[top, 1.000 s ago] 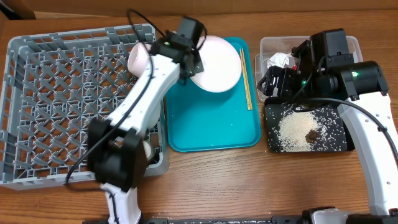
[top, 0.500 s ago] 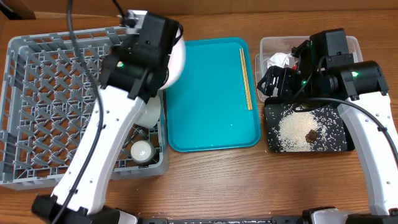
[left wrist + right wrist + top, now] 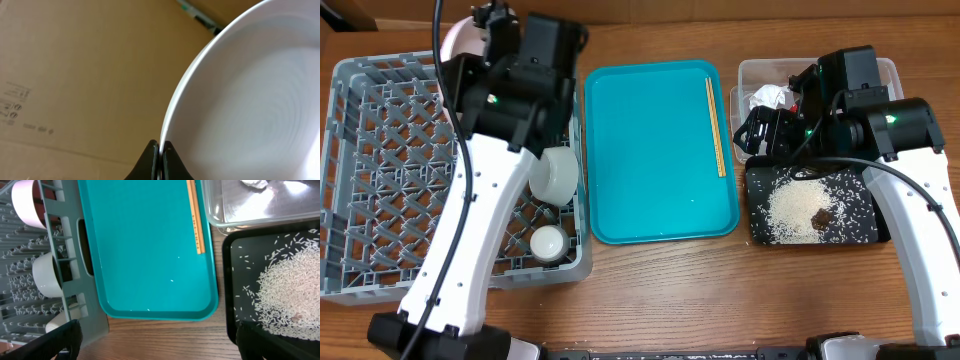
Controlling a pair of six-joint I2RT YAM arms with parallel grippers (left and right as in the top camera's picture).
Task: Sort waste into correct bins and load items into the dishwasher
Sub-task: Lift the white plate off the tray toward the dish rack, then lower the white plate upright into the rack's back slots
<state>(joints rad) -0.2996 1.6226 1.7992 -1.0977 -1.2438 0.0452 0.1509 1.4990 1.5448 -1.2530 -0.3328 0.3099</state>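
The left gripper (image 3: pixel 161 150) pinches the plate (image 3: pixel 240 100) by its thin rim alone, so it could slip over the far edge of the dish rack (image 3: pixel 380 200).

White arm links (image 3: pixel 470 240), black joints (image 3: pixel 535 55), cables (image 3: pixel 438 70)

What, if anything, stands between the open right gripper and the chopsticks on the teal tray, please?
Nothing visible does. The chopsticks lie uncovered along the right side of the teal tray; the right gripper hangs open nearby, only air between.
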